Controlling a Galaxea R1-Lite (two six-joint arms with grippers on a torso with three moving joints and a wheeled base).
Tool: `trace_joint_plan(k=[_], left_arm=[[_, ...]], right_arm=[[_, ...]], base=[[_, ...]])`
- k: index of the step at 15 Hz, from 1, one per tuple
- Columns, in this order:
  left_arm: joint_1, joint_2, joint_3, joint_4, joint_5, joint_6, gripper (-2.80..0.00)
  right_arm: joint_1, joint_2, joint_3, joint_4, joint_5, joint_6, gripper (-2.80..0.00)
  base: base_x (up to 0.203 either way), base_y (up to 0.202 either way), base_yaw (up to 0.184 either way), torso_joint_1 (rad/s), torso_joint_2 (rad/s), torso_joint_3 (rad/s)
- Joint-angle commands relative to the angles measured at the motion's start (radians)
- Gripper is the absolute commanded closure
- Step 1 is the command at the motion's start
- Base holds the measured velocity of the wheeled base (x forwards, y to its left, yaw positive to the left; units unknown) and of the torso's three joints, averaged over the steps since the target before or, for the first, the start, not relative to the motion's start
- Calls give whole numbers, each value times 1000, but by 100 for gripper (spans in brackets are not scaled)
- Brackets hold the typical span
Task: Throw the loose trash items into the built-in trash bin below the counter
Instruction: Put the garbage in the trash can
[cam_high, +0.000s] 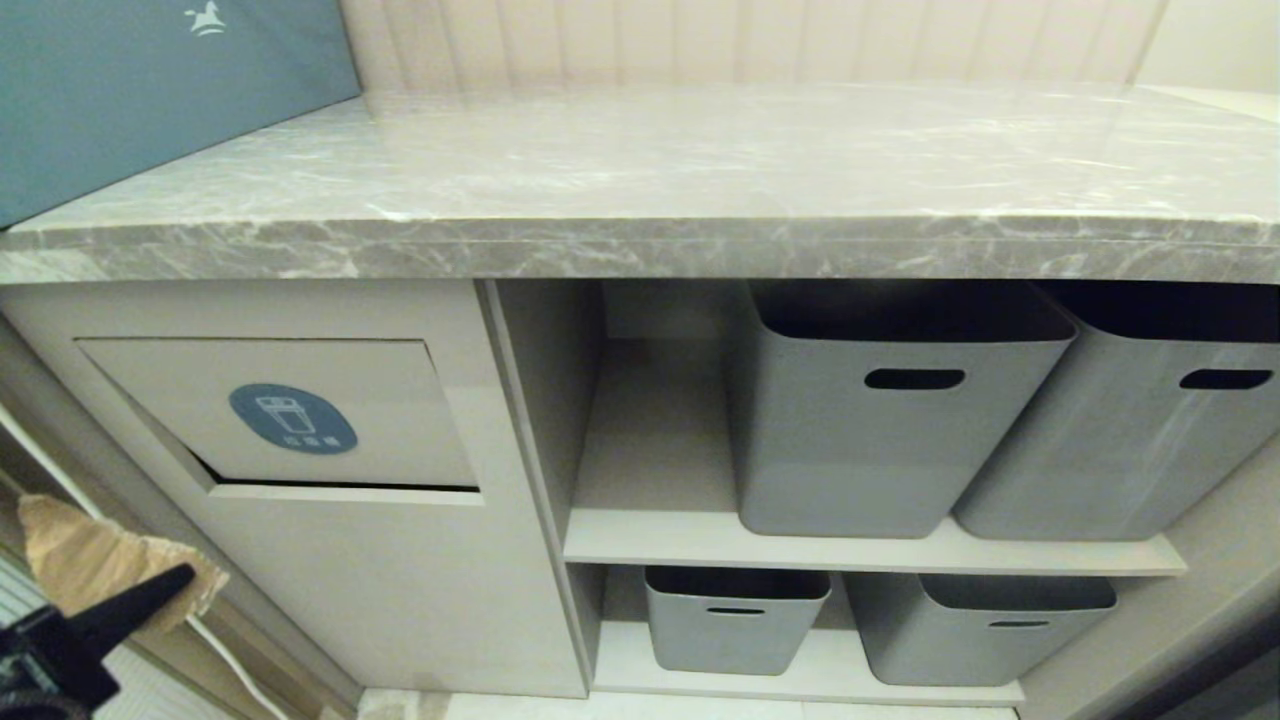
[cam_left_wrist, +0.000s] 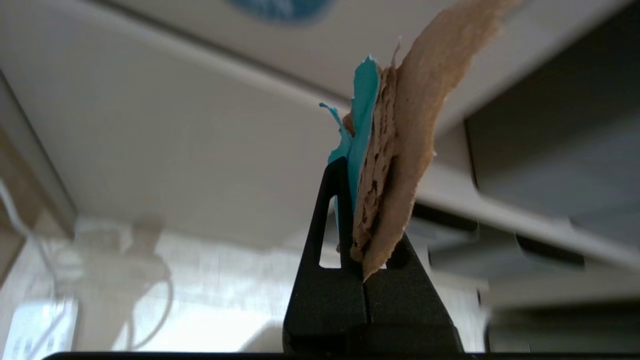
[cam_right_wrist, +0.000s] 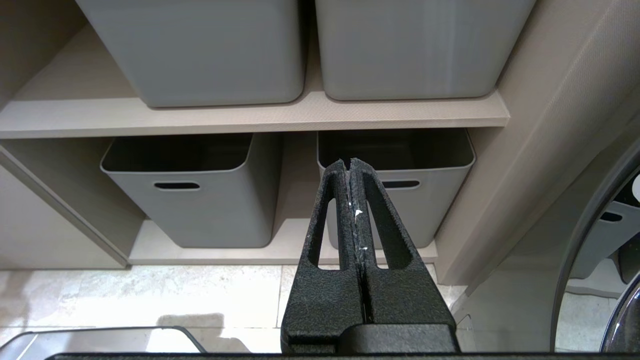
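Below and to the left of the built-in trash bin (cam_high: 290, 415) under the worktop (cam_high: 700, 190), the left end effector (cam_high: 180, 580) is clamped on a trash scrap (cam_left_wrist: 395, 150), while the right end effector (cam_right_wrist: 350, 165), fingers pressed together, hangs before the lower grey tubs (cam_right_wrist: 190, 190).

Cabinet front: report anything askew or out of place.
The trash bin flap sits slightly ajar, with a dark gap along its lower edge. Otherwise only the torn scrap pinched in the left gripper stands out.
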Motion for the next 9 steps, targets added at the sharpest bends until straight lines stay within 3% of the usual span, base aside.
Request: trace_joint_plan(k=[1,5,9], left_arm=[[52,185,31,-238,-18,-4,0],[73,436,130,-586,-45,-4,0],[77,743,157,-920,-52,-31,0]], right_arm=[[0,1,0,1,0,0,0],[0,-1,0,1,0,0,0],[0,1,0,1,0,0,0]], base=[[0,0,0,0,0,0],[0,0,0,0,0,0],[0,0,0,0,0,0]])
